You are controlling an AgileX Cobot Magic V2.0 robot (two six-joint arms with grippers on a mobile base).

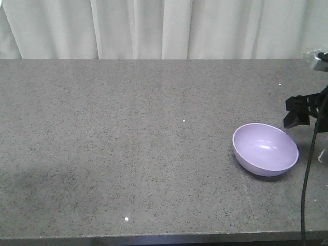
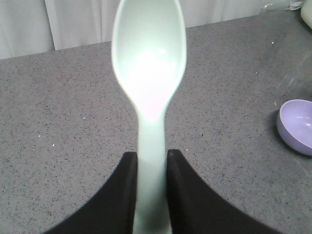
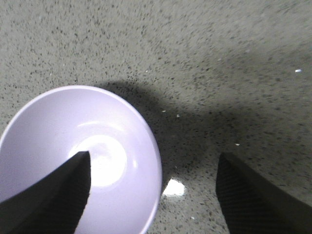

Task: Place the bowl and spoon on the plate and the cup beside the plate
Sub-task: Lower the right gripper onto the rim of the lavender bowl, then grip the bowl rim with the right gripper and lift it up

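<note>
Bowl (image 3: 63, 122) rim sits between the spread fingers of the right pincer (image 3: 153, 156), 1 finger over its inside; the left pincer (image 2: 151, 154) grips the spoon (image 2: 148, 53) handle.

Front view overlooks table (image 1: 128, 128) toward curtain (image 1: 154, 25); left wrist view looks obliquely; right wrist view downward, close; all share bowl (image 1: 265, 148).

spoon (image 2: 148, 73) handle cropped, bowl (image 2: 297, 127) partly cut off

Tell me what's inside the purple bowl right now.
Nothing visible: the lavender bowl is bare and glossy inside, with only glare. In the right wrist view one finger of the open right gripper covers part of the inside.
</note>
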